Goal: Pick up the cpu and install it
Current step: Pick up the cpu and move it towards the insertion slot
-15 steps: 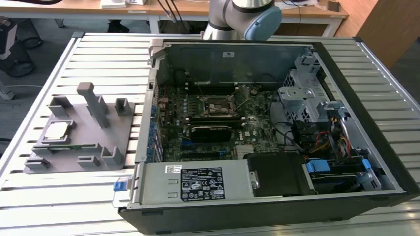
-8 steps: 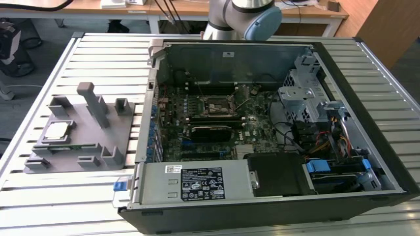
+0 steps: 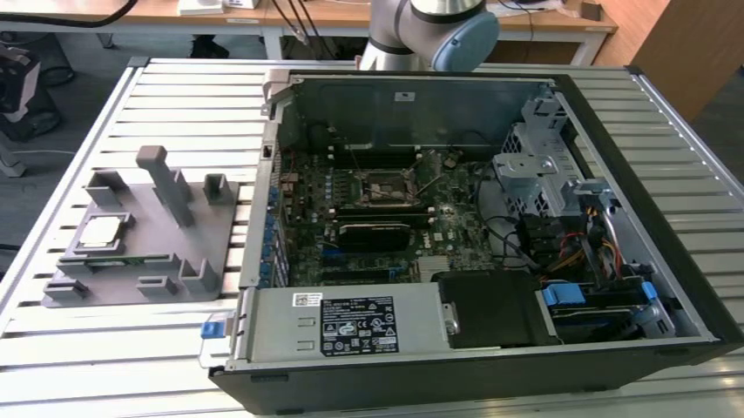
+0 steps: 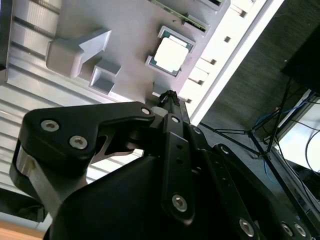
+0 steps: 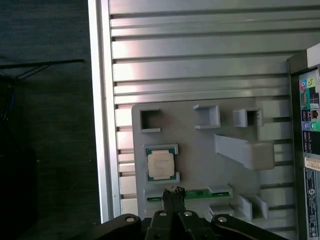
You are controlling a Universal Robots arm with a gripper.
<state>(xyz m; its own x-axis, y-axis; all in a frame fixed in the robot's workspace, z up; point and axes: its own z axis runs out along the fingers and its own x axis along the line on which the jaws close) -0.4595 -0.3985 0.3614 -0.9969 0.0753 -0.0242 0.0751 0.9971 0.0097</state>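
Observation:
The cpu (image 3: 99, 230) is a small square chip with a shiny metal top. It lies flat in a recess of the grey fixture plate (image 3: 174, 252), on the slatted table at the exterior view's left. Both wrist views show the cpu (image 4: 170, 54) (image 5: 160, 164) from above. My gripper (image 5: 172, 192) hangs well above the plate, apart from the chip, its tips over the plate's edge beside the chip. The black fingers (image 4: 169, 96) are shut together with nothing between them. The motherboard's socket (image 3: 384, 185) sits inside the open computer case (image 3: 651, 261).
Upright posts (image 3: 163, 178) rise from the fixture plate, and a green memory strip (image 5: 200, 193) lies in a slot by the cpu. The arm's base (image 3: 430, 30) stands behind the case. Past the table edge (image 5: 102, 125) are dark floor and cables.

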